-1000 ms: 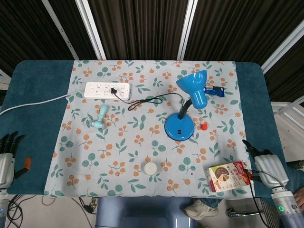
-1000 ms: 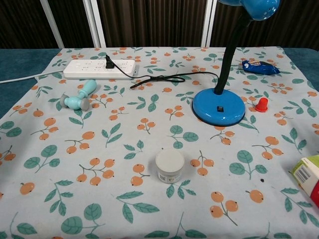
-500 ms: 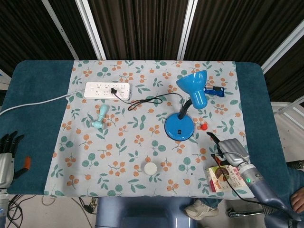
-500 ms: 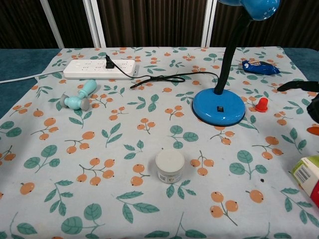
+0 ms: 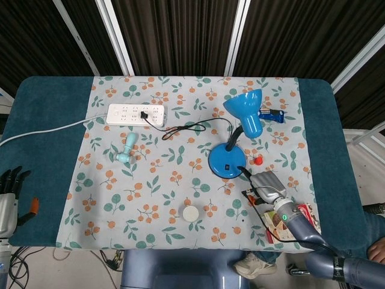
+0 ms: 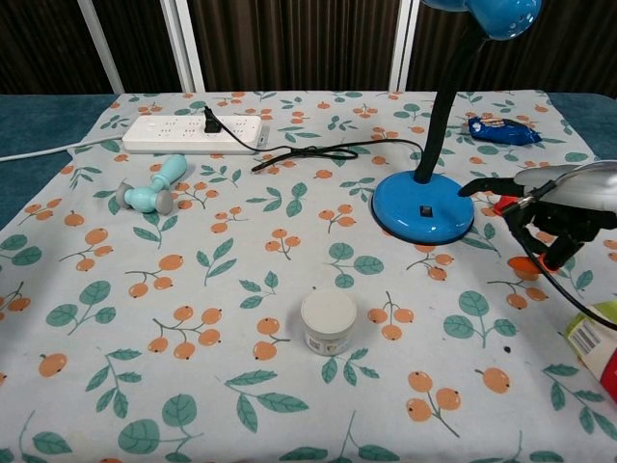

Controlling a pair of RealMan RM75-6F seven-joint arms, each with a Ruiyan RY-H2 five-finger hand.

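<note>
While the right hand hovers with its index finger pointing out, the others curled and holding nothing, the thing nearest to it is the blue desk lamp, whose round base stands on the flowered cloth toward the worktop's right side, just beyond the fingertips. I judge the base to be the heavy part: a smooth, glossy disc that would slip under a light pinch. The dark neck looks bendable, so a hold there would likely flex rather than carry the weight, and the shade sits high enough to make the lamp top-heavy if tipped. A grip low on the neck, close to the base, seems the firmest place. Its black cord runs to the white power strip and would tug if the lamp moved far. A small red piece lies just beside the base. The left hand rests off the cloth at the worktop's left edge, fingers apart and empty.
</note>
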